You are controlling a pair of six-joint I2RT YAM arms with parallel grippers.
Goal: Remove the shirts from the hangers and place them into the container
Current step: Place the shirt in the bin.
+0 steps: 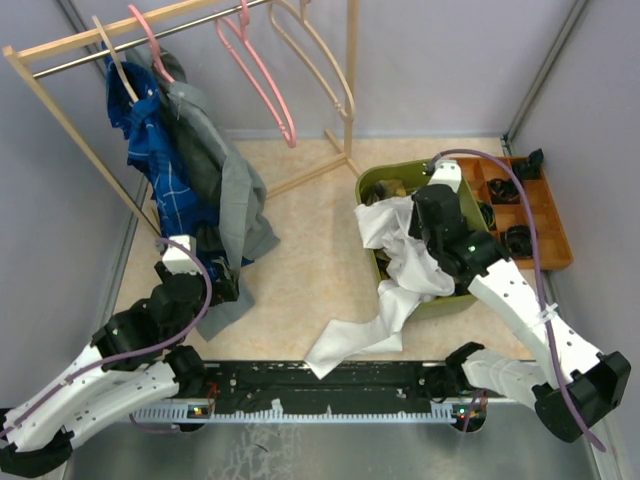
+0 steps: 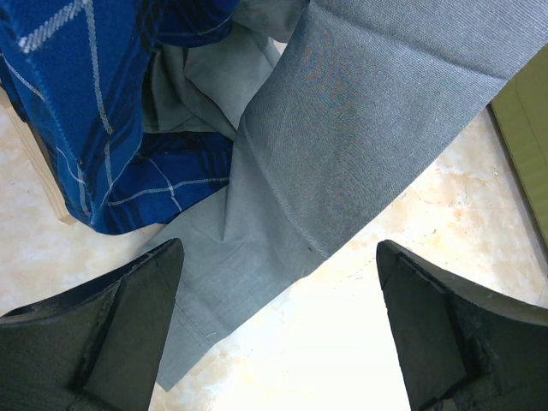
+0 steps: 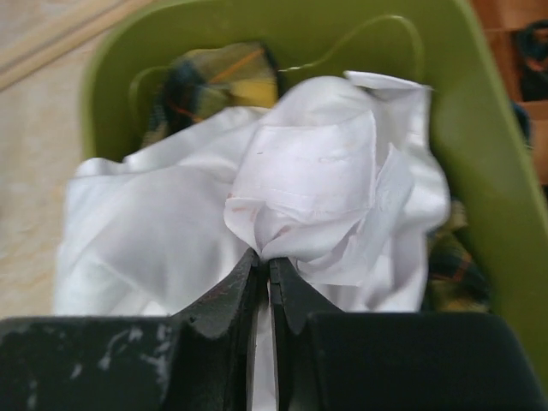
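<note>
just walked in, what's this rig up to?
The right gripper is shut on the white shirt, bunched over the container, with one end trailing out onto the table. The plaid shirt lies inside. The left gripper is open, low by the hem of the grey shirt. It and the blue shirt hang on hangers on the rack, beside two bare hangers.

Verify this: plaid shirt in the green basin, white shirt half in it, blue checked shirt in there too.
One error: the blue checked shirt is not in the green basin; it hangs on the rack, as the top view shows. The plaid shirt is inside and the white shirt is half in.
</note>
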